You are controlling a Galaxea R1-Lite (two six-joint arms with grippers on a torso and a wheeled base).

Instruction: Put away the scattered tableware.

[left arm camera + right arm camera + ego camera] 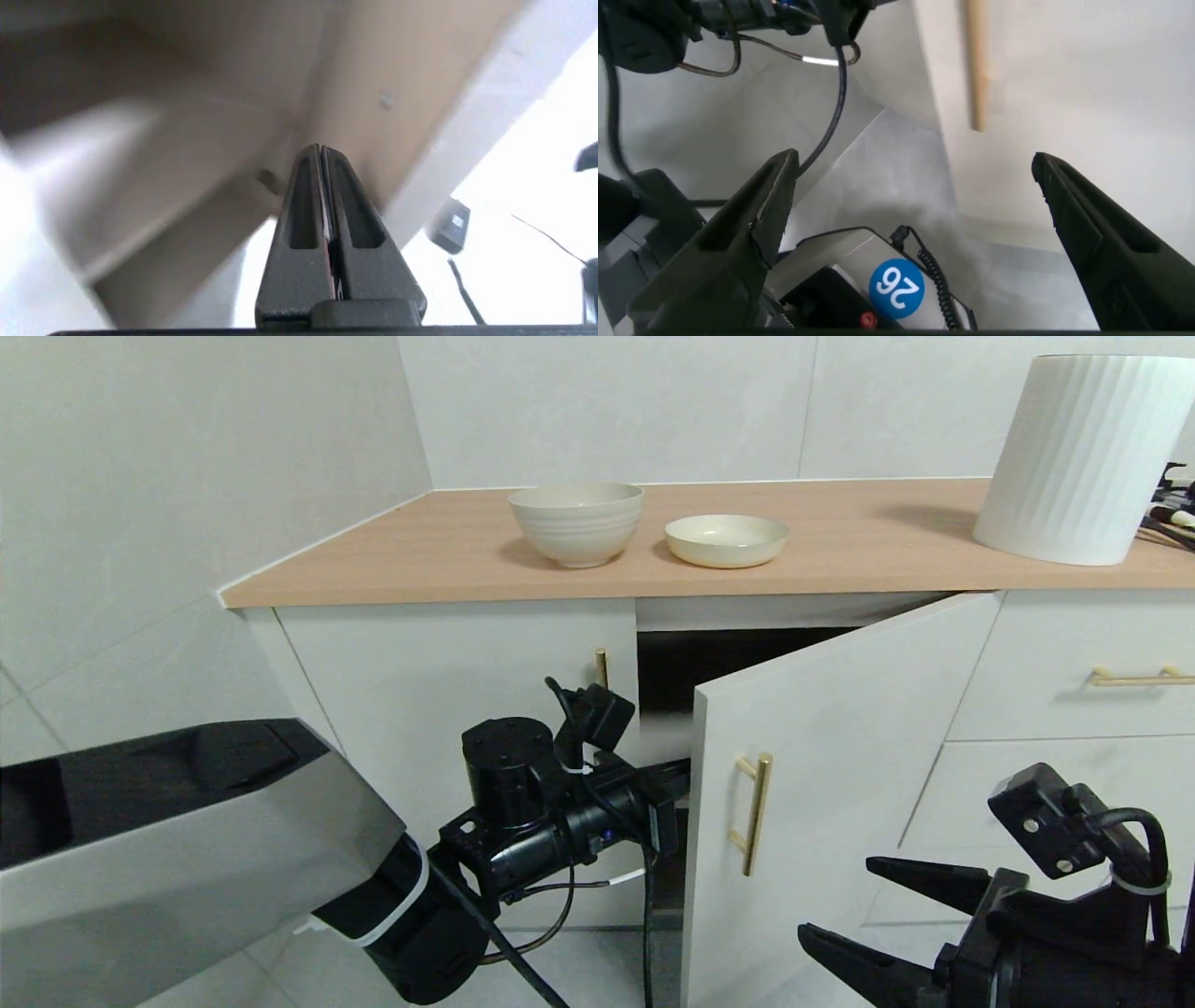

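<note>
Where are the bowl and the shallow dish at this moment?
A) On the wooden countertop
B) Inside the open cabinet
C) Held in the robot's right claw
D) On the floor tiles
A: the bowl and the dish stand side by side on the countertop, above the partly open cabinet door.

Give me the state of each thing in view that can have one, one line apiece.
Right cabinet door: swung partly open.
Left cabinet door: closed.
Drawer: shut.
Bowl: upright on the counter, nothing visible inside.
Dish: upright beside the bowl, empty.
Left gripper: shut, empty, at the cabinet opening.
Right gripper: open, empty, low before the open door.
</note>
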